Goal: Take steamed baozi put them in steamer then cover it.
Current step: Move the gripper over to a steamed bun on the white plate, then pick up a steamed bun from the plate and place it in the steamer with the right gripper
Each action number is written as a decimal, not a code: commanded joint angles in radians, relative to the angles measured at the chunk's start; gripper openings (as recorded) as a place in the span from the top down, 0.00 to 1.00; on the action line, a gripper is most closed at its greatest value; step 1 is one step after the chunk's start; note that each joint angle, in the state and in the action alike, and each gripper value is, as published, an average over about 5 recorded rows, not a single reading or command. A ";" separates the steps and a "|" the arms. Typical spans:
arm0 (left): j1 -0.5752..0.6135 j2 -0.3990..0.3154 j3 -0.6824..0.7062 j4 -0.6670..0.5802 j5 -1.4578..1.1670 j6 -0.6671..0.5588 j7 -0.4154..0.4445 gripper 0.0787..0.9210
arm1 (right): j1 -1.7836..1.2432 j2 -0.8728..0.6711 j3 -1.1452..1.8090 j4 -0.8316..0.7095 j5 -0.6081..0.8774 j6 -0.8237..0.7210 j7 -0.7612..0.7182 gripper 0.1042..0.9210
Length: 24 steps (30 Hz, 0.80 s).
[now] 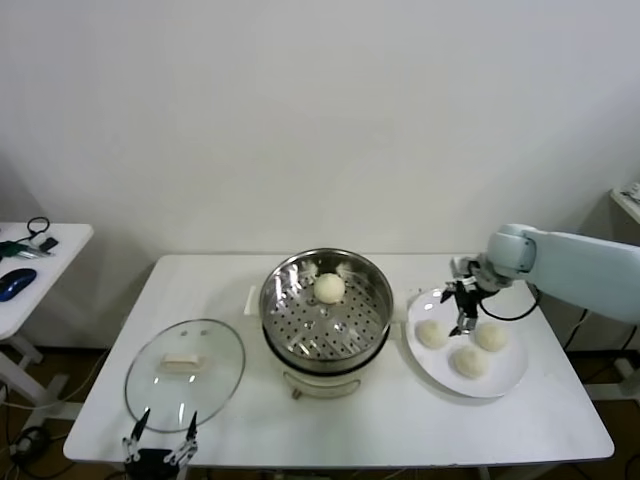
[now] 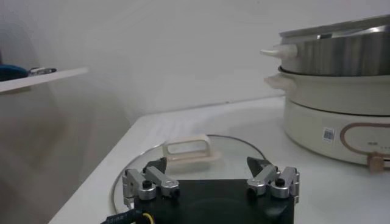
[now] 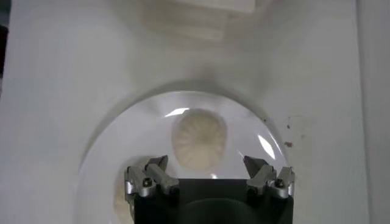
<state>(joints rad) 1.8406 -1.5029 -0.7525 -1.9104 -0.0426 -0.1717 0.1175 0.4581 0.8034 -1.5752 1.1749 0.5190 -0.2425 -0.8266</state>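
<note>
- Right gripper [image 1: 466, 322], jaws spread wide and holding nothing, hangs over the white plate [image 1: 505, 382]; one steamed baozi [image 3: 199, 135] lies directly below it.
- Two more buns flank it there; a fourth [image 1: 329, 288] sits in the steamer [image 1: 375, 300].
- Left gripper [image 1: 160, 438], also wide apart, waits beside the cover [image 1: 185, 373].

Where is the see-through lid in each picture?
Head view: the lid lies flat on the table's near left part, left of the steamer, just beyond the open left gripper.
Left wrist view: the lid lies right ahead of the left gripper.
Right wrist view: not in it.
Shared landmark: the steamer, in the head and left wrist views.
</note>
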 commanded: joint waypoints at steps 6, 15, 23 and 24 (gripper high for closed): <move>0.001 -0.006 0.002 0.001 0.007 -0.003 -0.001 0.12 | -0.135 0.049 0.090 -0.069 -0.048 -0.056 0.040 0.12; 0.004 -0.008 0.005 0.003 0.023 -0.015 -0.003 0.12 | -0.143 0.055 0.109 -0.090 -0.047 -0.049 0.026 0.29; 0.005 -0.010 0.005 -0.002 0.029 -0.016 -0.006 0.12 | -0.067 0.037 0.104 -0.067 -0.044 -0.022 -0.019 0.42; 0.005 -0.010 0.005 -0.003 0.029 -0.016 -0.006 0.12 | -0.042 0.032 0.093 -0.062 -0.042 -0.016 -0.028 0.42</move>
<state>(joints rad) 1.8440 -1.5131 -0.7472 -1.9094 -0.0173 -0.1852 0.1120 0.3576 0.8440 -1.4771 1.1061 0.4802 -0.2706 -0.8232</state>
